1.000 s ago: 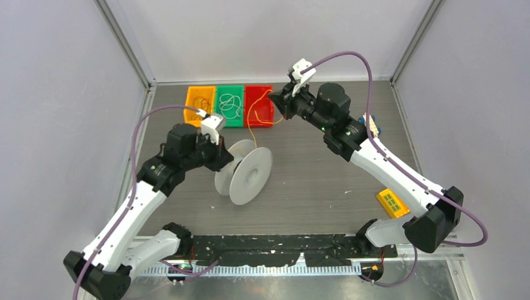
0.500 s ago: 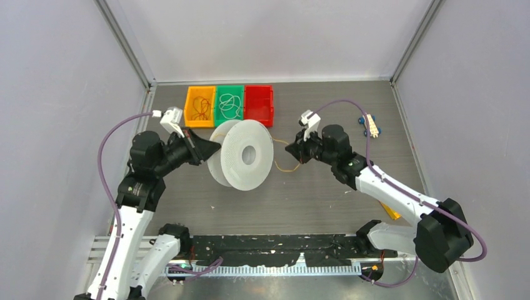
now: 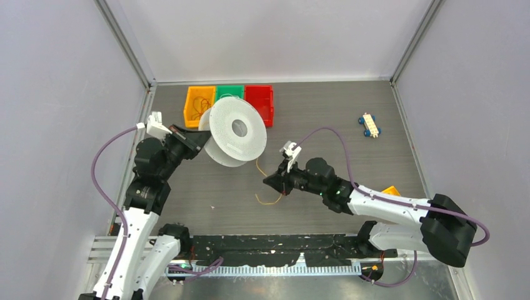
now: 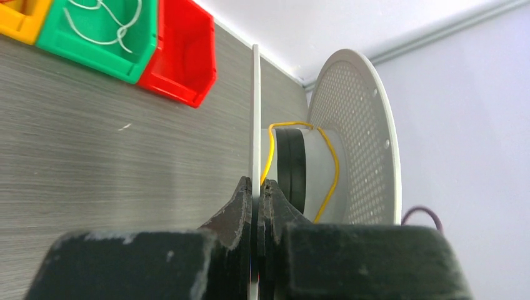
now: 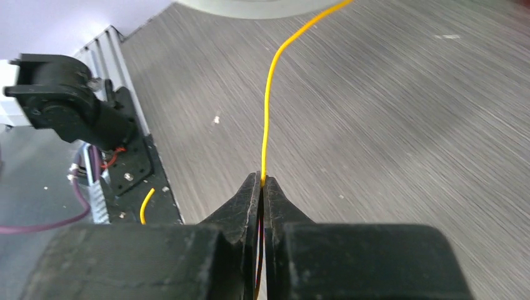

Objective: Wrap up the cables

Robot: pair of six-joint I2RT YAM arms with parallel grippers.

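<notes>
A grey wood-grain table sits boxed in by pale walls, and a white perforated spool is held up over its far half. The left gripper comes in from the spool's left, its fingers clenched on the thin edge of the nearer flange; the left wrist view shows that flange pinched tight between the jaws.

The yellow wire drops from the spool's underside toward the near side. There the right gripper has it nipped between fully closed fingers, a short free tail curling in the air beyond. In the right wrist view the wire rises straight from the closed tips to the spool's rim.

A second ago the spool sat lower and nearer, and the right gripper was beyond it at the red bin, with the wire trailing from there. Half a second ago that gripper was off the spool's right side. Now it is on the near side, and the spool has been lifted until it partly hides the green bin behind it.

I judge this as the right arm circling the spool to lay on a turn. The left wrist view shows the wire already looped round the hub, though loosely, so tension matters next.
</notes>
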